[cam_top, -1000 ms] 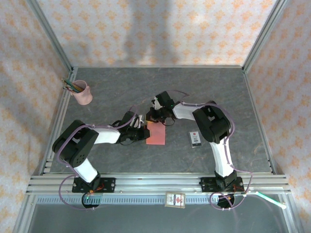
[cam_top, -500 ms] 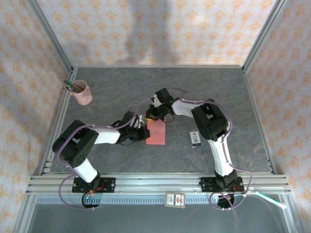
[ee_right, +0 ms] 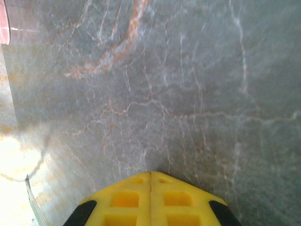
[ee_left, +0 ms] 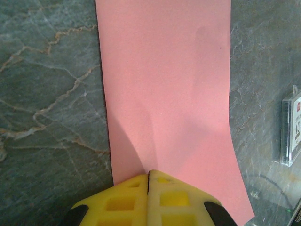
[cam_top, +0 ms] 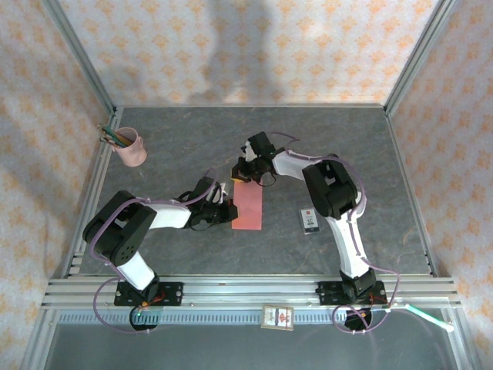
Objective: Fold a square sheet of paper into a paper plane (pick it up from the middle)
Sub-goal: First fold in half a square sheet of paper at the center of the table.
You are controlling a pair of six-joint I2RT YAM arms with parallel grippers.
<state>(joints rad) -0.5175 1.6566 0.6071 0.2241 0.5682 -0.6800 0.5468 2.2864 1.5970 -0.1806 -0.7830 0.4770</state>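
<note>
The square sheet of paper (cam_top: 248, 206) lies on the table as a salmon-pink folded strip, longer than it is wide. In the left wrist view the paper (ee_left: 164, 89) runs away from the fingers. My left gripper (cam_top: 229, 210) is shut, and its yellow tips (ee_left: 148, 172) pinch the paper's left long edge. My right gripper (cam_top: 240, 173) is shut too and sits just past the far end of the strip. Beneath it (ee_right: 150, 173) is bare grey table.
A small white-and-black box (cam_top: 310, 220) lies right of the paper, and its clear edge (ee_left: 291, 129) is in the left wrist view. A pink pencil cup (cam_top: 131, 148) stands at the far left. Metal rails (cam_top: 246, 289) edge the table's near side.
My right gripper has slid away along the paper and off its far end, so the whole strip is now uncovered. The left gripper has stayed put.
</note>
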